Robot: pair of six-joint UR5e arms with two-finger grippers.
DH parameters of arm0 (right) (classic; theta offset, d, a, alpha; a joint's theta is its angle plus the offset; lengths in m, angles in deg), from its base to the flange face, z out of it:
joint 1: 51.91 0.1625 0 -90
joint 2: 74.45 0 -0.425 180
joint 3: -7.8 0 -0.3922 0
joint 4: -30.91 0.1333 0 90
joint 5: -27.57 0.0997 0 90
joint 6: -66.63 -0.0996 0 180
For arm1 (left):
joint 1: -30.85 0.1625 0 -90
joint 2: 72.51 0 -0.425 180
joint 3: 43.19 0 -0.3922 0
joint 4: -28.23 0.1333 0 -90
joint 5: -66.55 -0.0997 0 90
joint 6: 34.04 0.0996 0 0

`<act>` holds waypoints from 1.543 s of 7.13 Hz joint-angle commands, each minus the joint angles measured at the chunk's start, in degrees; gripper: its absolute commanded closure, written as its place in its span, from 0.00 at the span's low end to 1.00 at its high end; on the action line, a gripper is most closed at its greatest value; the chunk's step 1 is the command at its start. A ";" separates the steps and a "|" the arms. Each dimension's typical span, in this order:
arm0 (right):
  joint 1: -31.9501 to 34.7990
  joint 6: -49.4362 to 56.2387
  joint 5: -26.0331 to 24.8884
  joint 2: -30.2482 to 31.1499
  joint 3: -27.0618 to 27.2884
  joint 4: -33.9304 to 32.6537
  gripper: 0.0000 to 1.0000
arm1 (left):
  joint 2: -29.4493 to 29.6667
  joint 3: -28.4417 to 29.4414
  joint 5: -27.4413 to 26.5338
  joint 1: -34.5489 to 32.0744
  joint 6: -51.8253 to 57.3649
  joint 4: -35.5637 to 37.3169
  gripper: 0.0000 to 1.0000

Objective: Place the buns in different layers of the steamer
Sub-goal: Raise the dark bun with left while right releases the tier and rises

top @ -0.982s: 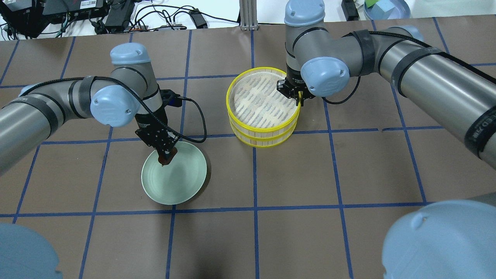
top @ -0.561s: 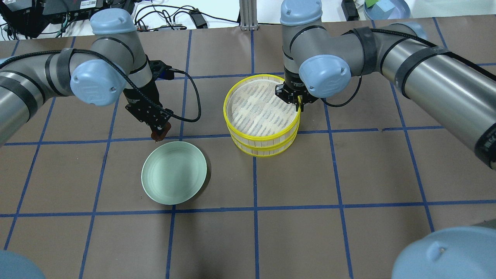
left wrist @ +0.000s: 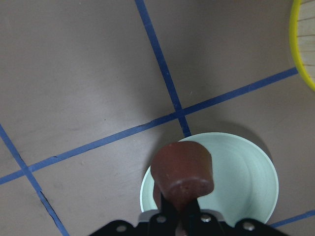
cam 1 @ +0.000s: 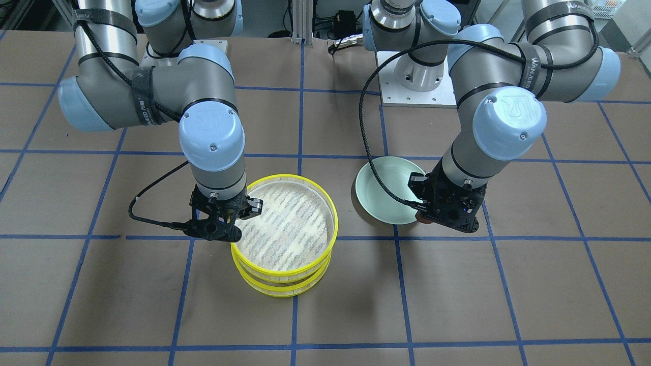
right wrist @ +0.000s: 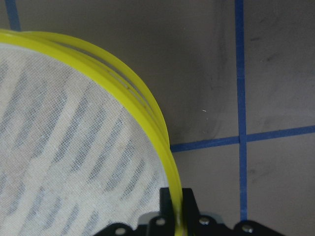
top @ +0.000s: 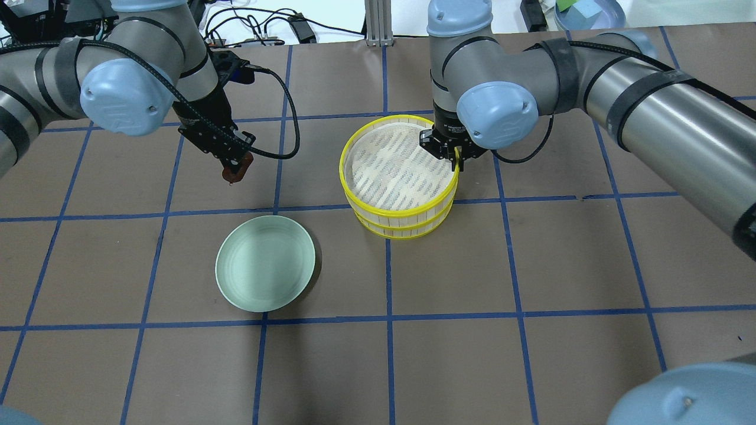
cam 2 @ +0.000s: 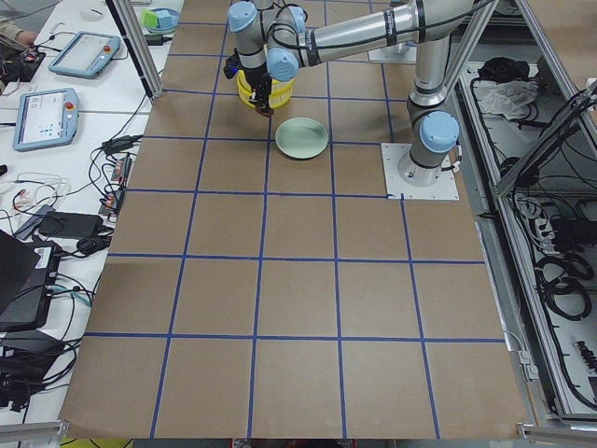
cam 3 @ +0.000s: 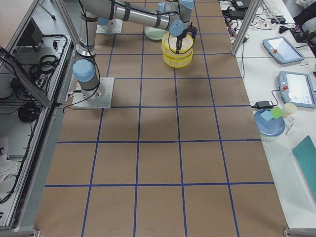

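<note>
Buns show as one only across the views: the brown bun (top: 236,167). In the overhead exterior view it hangs clamped between the fingers of the left gripper (top: 233,171), above the tabletop (top: 531,265) and well apart from the pale green plate (top: 266,262), which lies bare; the pale bun appears in no view, so I cannot tell where it is. The right gripper (top: 456,158) has its fingers closed on the yellow rim at the right side of the steamer (top: 401,210), I judge so as to lift the upper layer and open the one beneath; the left arm seems to hold its bun aloft until a layer is free.

In the exterior front-facing view the top tray (cam 1: 287,176) sits slightly askew over the stack, with a bare mesh floor. I count at least two trays, though the yellow bands make the exact number hard to read; one plate, one steamer, two arms.

Both side views show the arms and the stack too small to add anything.

The left wrist-mounted view has the bun's blunt end at centre, gripped from both sides, the plate below it and a sliver of steamer rim at the upper right.

The right wrist-mounted view shows the rim passing between the two fingers, which pinch the thin wall; a narrow hold, likely to tilt the tray.
</note>
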 commanded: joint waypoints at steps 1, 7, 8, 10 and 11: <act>0.01 -0.19 -0.10 -1.46 0.12 -2.95 1.00 | -1.83 1.58 -0.31 0.00 -0.10 -0.17 1.00; -0.08 0.42 -1.42 -1.29 1.53 -2.69 1.00 | -7.64 1.68 -2.60 -0.43 0.34 -1.13 1.00; -0.08 0.60 -1.51 -1.20 1.53 -2.69 0.69 | -7.99 1.68 -2.59 -0.87 0.34 -1.22 1.00; -0.08 0.69 -1.42 -0.33 1.44 -2.26 0.00 | -8.51 1.51 -2.85 -0.88 0.43 -1.48 1.00; -0.08 0.95 -0.55 3.51 1.35 -2.08 0.00 | -8.95 1.25 -2.86 -0.88 0.52 -1.57 1.00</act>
